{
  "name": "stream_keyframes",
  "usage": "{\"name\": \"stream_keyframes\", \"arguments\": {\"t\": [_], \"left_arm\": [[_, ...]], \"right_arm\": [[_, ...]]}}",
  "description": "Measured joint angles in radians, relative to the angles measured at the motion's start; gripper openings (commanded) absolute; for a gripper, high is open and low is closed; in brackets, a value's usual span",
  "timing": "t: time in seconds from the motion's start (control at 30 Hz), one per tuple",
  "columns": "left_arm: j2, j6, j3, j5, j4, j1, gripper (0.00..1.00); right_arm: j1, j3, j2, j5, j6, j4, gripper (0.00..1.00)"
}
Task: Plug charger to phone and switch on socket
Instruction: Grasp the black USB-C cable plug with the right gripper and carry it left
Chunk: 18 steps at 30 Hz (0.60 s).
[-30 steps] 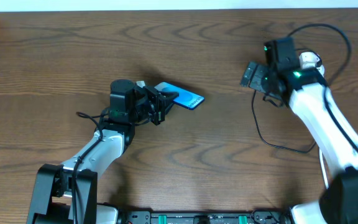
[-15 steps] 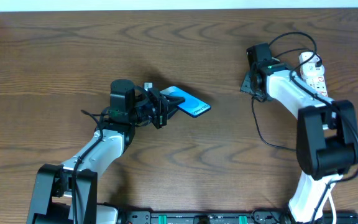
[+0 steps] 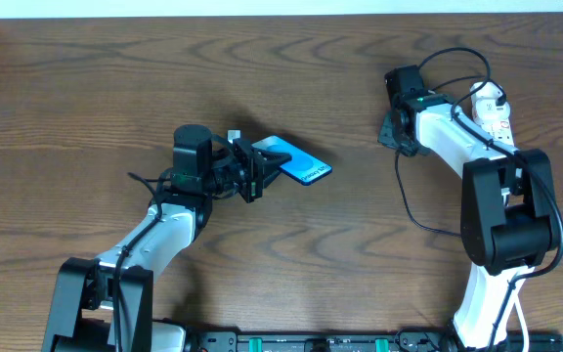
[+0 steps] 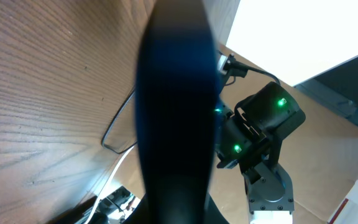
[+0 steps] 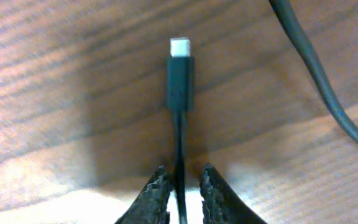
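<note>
The phone (image 3: 304, 166), its screen turquoise, is held off the table left of centre, and my left gripper (image 3: 260, 167) is shut on its near end. In the left wrist view the phone (image 4: 176, 106) is a dark bar that hides the fingers. The charger cable (image 3: 408, 199) loops across the table at the right. Its black connector tip (image 5: 180, 73) lies flat on the wood. My right gripper (image 5: 182, 173) straddles the cable just behind the tip, with a narrow gap still showing on one side. The white socket (image 3: 493, 108) lies at the far right.
The right arm (image 3: 462, 147) bends over the socket and the cable loop. A second stretch of black cable (image 5: 319, 81) crosses the table to the right of the connector. The table's far edge runs along the top of the overhead view.
The right gripper came down over the cable behind the connector and its jaws narrowed from wide open to nearly closed. The left gripper shifted the phone slightly right, then held still.
</note>
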Motion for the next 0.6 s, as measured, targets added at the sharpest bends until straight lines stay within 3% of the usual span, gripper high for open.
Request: {"name": "stream_keyframes", "arguments": {"t": [0.13, 0.4, 0.6], "left_arm": [[0.000, 0.000, 0.000, 0.000, 0.000, 0.000, 0.08], [0.000, 0.000, 0.000, 0.003, 0.000, 0.000, 0.07], [0.000, 0.000, 0.000, 0.029, 0.000, 0.000, 0.07]], "right_arm": [[0.000, 0.003, -0.001, -0.009, -0.011, -0.027, 0.02], [0.000, 0.004, -0.003, -0.017, -0.043, -0.028, 0.01], [-0.006, -0.009, -0.025, -0.138, -0.176, -0.044, 0.01]]}}
